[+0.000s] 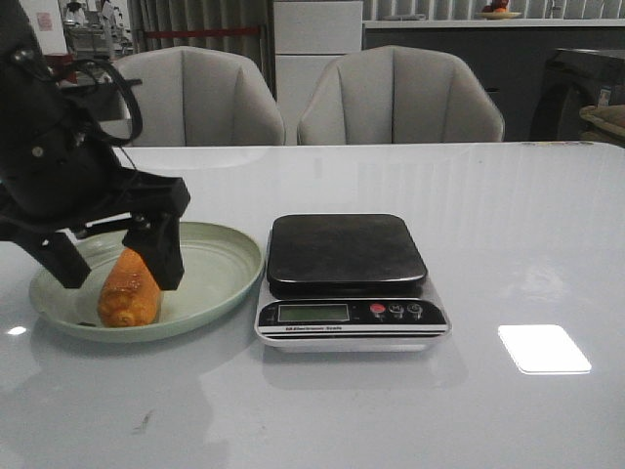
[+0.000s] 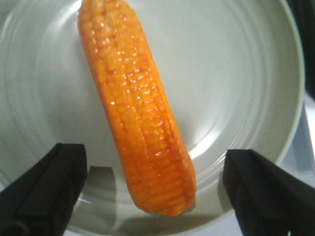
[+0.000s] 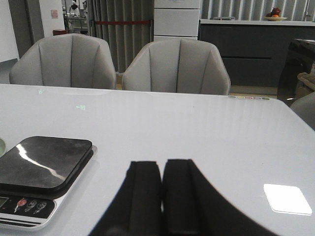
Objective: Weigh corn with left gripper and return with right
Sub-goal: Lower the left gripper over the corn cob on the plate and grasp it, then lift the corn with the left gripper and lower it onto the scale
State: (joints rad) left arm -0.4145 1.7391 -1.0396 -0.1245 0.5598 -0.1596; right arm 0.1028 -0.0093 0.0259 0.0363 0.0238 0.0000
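Observation:
The orange-yellow corn (image 1: pixel 128 290) lies in a pale green plate (image 1: pixel 220 269) at the left of the table. My left gripper (image 1: pixel 115 266) is open, lowered over the plate, its two black fingers astride the cob without touching it. In the left wrist view the corn (image 2: pixel 140 113) runs between the fingers (image 2: pixel 47 189), with gaps on both sides. The scale (image 1: pixel 347 278) with its black platform stands right of the plate; it also shows in the right wrist view (image 3: pixel 42 172). My right gripper (image 3: pixel 162 169) is shut and empty over bare table right of the scale; it is out of the front view.
Two grey chairs (image 1: pixel 395 98) stand behind the table's far edge. A bright patch of reflected light (image 1: pixel 543 349) lies on the table at the right. The scale's display and buttons (image 1: pixel 395 311) face the front edge.

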